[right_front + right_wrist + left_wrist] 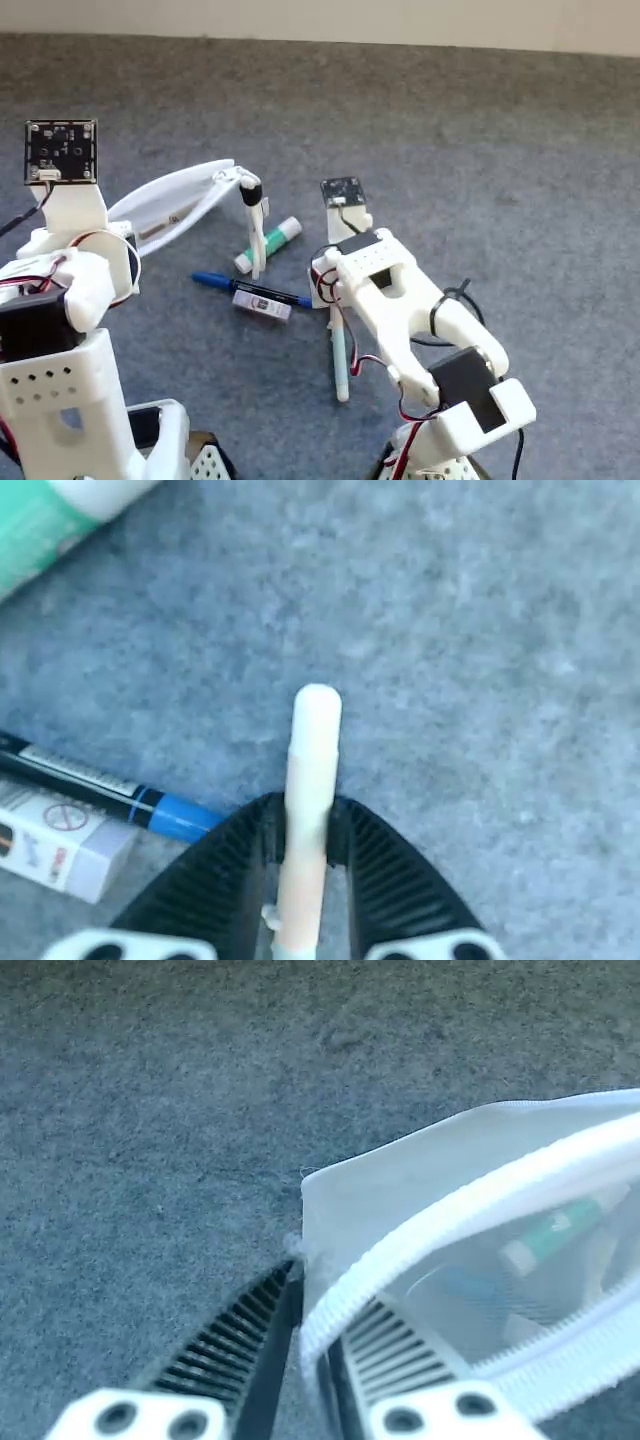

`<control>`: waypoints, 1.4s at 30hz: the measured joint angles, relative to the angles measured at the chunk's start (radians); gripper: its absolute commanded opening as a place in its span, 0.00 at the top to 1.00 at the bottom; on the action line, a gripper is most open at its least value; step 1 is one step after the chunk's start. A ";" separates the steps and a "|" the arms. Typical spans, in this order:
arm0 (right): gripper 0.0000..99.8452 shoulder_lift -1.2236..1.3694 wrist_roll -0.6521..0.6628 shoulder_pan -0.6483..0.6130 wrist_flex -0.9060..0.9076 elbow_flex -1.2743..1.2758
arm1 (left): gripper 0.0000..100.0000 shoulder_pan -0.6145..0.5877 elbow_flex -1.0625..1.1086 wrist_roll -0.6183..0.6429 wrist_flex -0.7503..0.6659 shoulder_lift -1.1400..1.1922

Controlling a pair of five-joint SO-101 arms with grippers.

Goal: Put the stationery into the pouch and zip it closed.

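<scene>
The white translucent pouch (170, 205) lies open at the left, zipper facing the middle. My left gripper (308, 1305) is shut on the pouch's (420, 1190) end, next to the zipper. On the carpet between the arms lie a green glue stick (270, 243), the pouch's white strap with a black band (256, 230) across it, a blue marker (245, 288) and a small white eraser box (262, 305). My right gripper (305, 805) is shut on a pale pen (312, 750), whose shaft (339, 355) runs back beside the right arm. Close by are the marker (110, 792) and the glue stick (40, 525).
Grey carpet covers the whole table (480, 150), with open space at the back and right. The left arm's base (70, 400) and the right arm's base (460, 420) stand at the front edge.
</scene>
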 measured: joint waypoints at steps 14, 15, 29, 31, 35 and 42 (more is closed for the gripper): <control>0.99 -0.219 0.000 0.046 0.034 0.002 | 0.99 0.000 0.000 0.000 0.000 0.000; 0.99 -0.242 0.000 0.046 0.041 0.002 | 0.99 0.000 0.000 0.000 0.000 0.000; 0.99 -0.562 0.000 0.046 0.141 0.025 | 0.99 0.000 0.000 0.000 0.000 0.000; 0.99 -0.606 0.000 0.046 0.143 0.054 | 0.99 0.000 0.000 0.000 0.000 0.000; 0.99 -0.710 0.000 0.046 0.143 0.081 | 0.99 0.000 0.000 0.000 0.000 0.000; 0.99 -0.921 0.000 0.012 0.143 0.133 | 0.99 0.000 0.000 0.000 0.000 0.000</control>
